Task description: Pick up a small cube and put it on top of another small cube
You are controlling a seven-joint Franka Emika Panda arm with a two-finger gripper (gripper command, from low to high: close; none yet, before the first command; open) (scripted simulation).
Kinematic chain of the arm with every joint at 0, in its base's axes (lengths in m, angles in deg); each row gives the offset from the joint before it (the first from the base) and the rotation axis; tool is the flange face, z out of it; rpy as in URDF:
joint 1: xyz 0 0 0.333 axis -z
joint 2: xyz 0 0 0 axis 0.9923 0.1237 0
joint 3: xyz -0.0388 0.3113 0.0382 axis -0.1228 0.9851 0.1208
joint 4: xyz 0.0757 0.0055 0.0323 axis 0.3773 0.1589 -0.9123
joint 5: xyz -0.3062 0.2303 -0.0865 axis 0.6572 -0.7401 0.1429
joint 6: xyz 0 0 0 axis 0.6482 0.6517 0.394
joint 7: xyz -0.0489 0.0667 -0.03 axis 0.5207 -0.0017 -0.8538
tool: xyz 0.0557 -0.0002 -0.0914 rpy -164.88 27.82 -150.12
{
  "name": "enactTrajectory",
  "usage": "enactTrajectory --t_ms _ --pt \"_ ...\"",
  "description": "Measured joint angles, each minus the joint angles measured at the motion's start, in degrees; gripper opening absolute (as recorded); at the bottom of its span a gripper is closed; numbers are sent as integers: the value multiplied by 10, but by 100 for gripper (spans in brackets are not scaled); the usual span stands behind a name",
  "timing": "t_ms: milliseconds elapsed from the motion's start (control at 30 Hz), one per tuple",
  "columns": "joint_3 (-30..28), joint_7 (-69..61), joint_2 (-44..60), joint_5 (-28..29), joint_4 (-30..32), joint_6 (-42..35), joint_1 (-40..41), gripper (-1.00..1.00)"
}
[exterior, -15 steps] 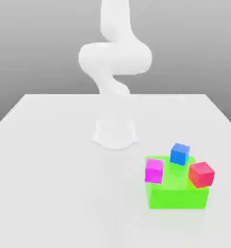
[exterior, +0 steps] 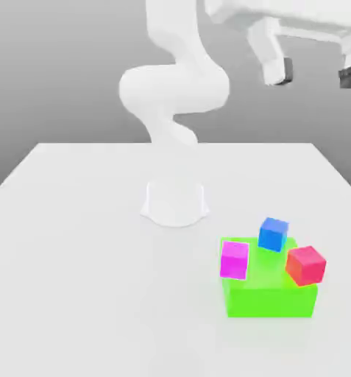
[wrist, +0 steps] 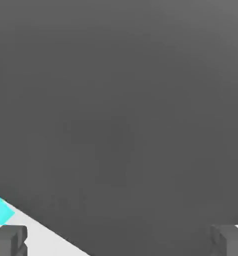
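White tool point(exterior: 313, 76) high above green block point(exterior: 270, 296), fingers point(exterior: 278, 71) wide apart, holding nothing

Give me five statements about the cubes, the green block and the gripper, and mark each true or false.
1. The gripper hangs high above the table, holding nothing. True.
2. Its fingers are closed together. False: they stand wide apart.
3. The blue cube sits farther back than the magenta cube. True.
4. The red cube is stacked on the blue cube. False: they sit apart on the green block.
5. The magenta cube is toward the exterior view's right of the red cube. False: it is to the left.
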Motion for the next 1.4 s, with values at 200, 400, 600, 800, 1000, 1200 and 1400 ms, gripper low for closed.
enactTrajectory --t_ms 200,400,600,800,1000,1200,1400 --pt "20 -73 125 9 -31 19 -41 0" --pt "42 -134 250 35 -62 39 -66 0" --pt "60 -186 376 78 -94 56 -98 0" --pt "51 -189 476 100 -119 113 -116 -100" --pt "50 -190 479 100 -120 114 -117 -100" --pt "64 -195 368 80 -67 57 -107 -100" --pt "73 -185 243 55 43 43 -105 -100"
